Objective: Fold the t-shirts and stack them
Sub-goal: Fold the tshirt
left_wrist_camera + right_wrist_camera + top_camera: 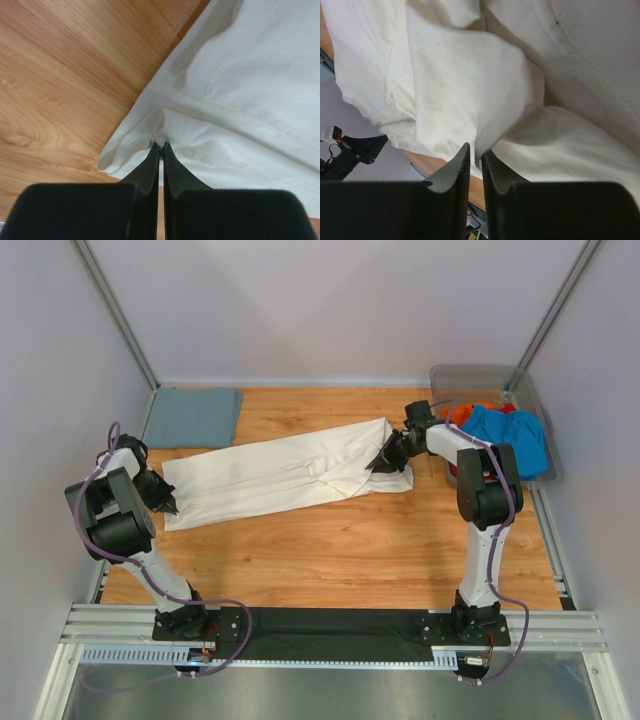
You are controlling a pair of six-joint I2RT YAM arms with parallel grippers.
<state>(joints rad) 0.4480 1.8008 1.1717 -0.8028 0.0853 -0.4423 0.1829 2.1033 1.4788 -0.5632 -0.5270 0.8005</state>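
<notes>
The cream-white t-shirt [280, 475] lies as a long, narrow folded strip across the middle of the wooden table. My left gripper [170, 505] sits at its left end, shut on the hem [161, 145], which puckers at the fingertips. At the strip's right end, my right gripper [385, 462] has its jaws closed to a narrow gap, pinching a raised fold of the cream cloth [476, 152]. A folded grey-blue t-shirt [195, 417] lies flat at the back left corner. A bright blue t-shirt [510, 435] and an orange-red one [462, 412] are heaped in the bin.
A clear grey plastic bin [470, 375] stands at the back right, just behind the right arm. Metal frame posts and white walls close in the table on three sides. Bare wood [340, 550] shows in front of the cream t-shirt.
</notes>
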